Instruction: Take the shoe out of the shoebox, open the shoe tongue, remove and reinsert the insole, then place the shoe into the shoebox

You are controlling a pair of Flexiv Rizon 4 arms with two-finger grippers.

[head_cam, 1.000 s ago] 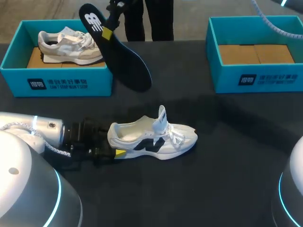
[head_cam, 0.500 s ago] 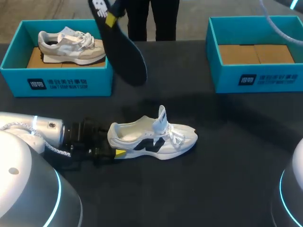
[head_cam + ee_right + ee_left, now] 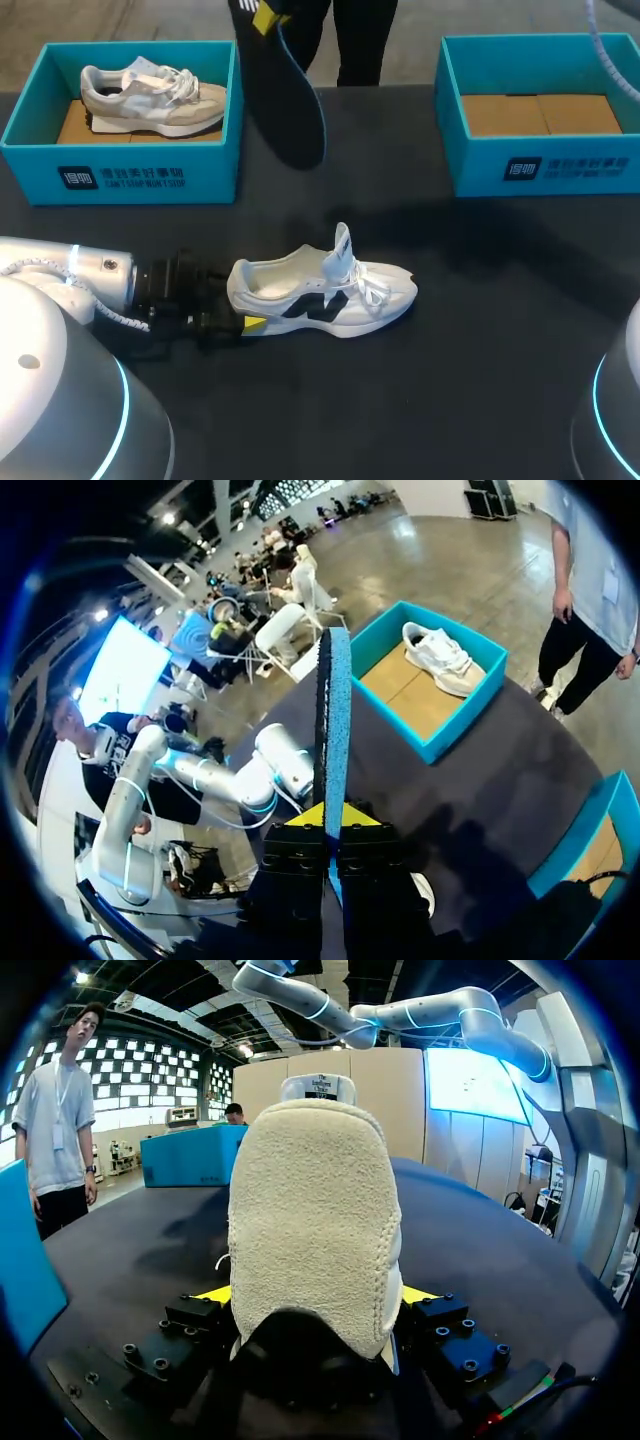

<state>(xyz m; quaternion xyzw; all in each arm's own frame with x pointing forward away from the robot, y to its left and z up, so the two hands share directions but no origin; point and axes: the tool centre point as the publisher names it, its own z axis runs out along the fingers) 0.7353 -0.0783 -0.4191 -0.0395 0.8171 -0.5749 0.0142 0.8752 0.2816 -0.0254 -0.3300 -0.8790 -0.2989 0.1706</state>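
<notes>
While the white shoe (image 3: pixel 320 290) stands on its sole near mid-table, the dark tabletop (image 3: pixel 480 340) runs wide around it. Toe points to the R side, tongue stands up, heel faces the L arm (image 3: pixel 90 275). L gripper (image 3: pixel 240 305) is clamped on the heel, one yellow tip per side. In the L wrist view the cream heel lining fills the space btw both fingers (image 3: pixel 415 1295).

R gripper (image 3: pixel 266 15) sits high at the far edge, past the middle toward the L side, pinched narrow on one end of the dark insole (image 3: pixel 285 100). The insole hangs down at a slant, low end in the air above the tabletop. In the head view it shows just beside the right wall of the L shoebox (image 3: pixel 140 175). The R wrist view has it edge-on, blue rim, running straight out from btw the yellow tips.

L shoebox sits at the far L corner w/ a grey-beige shoe (image 3: pixel 150 95) lying inside on brown card. R shoebox (image 3: pixel 550 165) sits at the far R corner, brown card floor showing. The boxes are well apart, and the insole hangs in the gap btw them, nearer the L one. A wide stretch of tabletop lies btw the white shoe and the R shoebox, w/ more on the near side toward the robot. The L arm lies low across the near-L area.
</notes>
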